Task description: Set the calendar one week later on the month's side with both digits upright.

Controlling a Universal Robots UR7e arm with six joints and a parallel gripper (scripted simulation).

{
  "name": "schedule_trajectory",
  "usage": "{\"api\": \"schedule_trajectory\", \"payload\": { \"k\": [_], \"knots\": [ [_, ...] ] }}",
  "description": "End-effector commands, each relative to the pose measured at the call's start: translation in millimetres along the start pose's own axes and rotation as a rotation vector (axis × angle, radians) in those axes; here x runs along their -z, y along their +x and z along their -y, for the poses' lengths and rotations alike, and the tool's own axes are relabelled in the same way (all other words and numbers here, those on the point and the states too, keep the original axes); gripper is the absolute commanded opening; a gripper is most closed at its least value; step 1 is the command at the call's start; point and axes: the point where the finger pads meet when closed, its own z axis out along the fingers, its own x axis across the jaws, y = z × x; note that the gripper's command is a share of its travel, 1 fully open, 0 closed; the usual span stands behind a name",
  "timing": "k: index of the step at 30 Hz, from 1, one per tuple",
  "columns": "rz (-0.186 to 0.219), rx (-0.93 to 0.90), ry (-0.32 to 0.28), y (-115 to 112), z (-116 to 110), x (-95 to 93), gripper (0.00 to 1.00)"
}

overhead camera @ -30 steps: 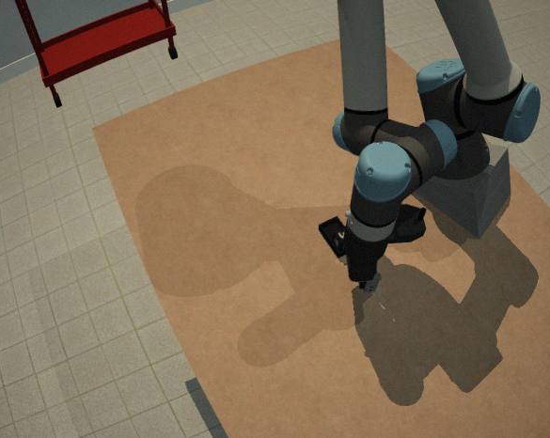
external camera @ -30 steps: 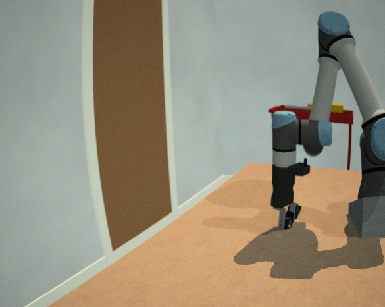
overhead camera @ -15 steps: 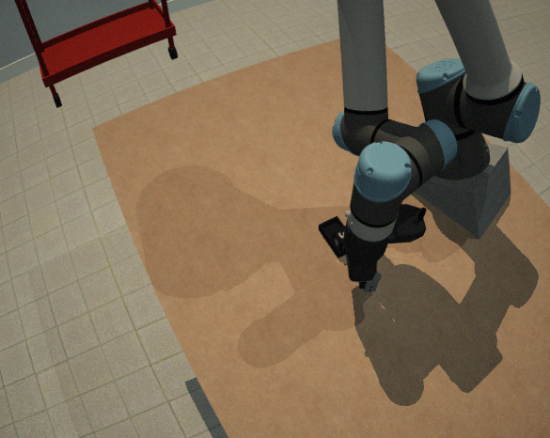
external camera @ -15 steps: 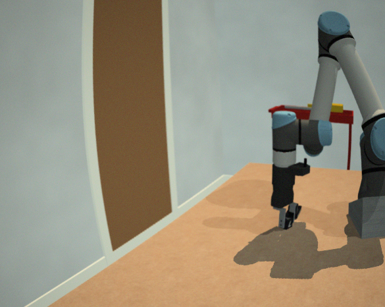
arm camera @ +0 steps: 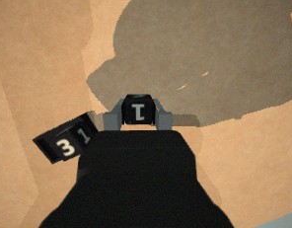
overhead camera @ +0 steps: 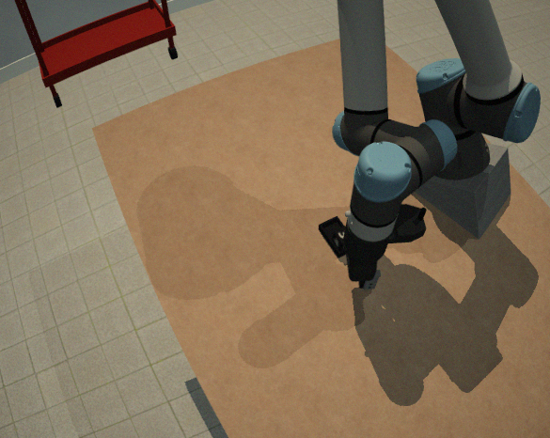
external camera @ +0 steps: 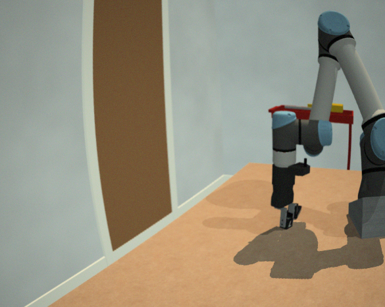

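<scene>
The gripper (overhead camera: 369,282) (external camera: 289,217) (arm camera: 138,107) is directed downward, its jaws partly open in width and closed on a cube (overhead camera: 371,283) (external camera: 288,221) (arm camera: 138,112), one finger on either side. The wrist (overhead camera: 383,171) (external camera: 283,132) is stacked upright above the jaws. Higher than the jaws, the forearm (overhead camera: 364,56) (external camera: 325,89) rises at a slight slant to a bent elbow (external camera: 333,23); from there the upper arm (overhead camera: 478,52) (external camera: 360,76) slopes down, well apart from the jaws.
</scene>
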Motion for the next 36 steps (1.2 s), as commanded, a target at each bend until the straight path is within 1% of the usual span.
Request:
{"api": "schedule_trajectory", "payload": {
  "k": [1,25,30,36],
  "knots": [
    [-0.001,0.0,-0.001,0,0,0.3,0.6],
    [-0.001,0.0,-0.001,0,0,1.7,0.6],
    [-0.001,0.0,-0.001,0,0,9.5,0.6],
    [-0.001,0.0,-0.001,0,0,29.7,0.6]
  ]
}}
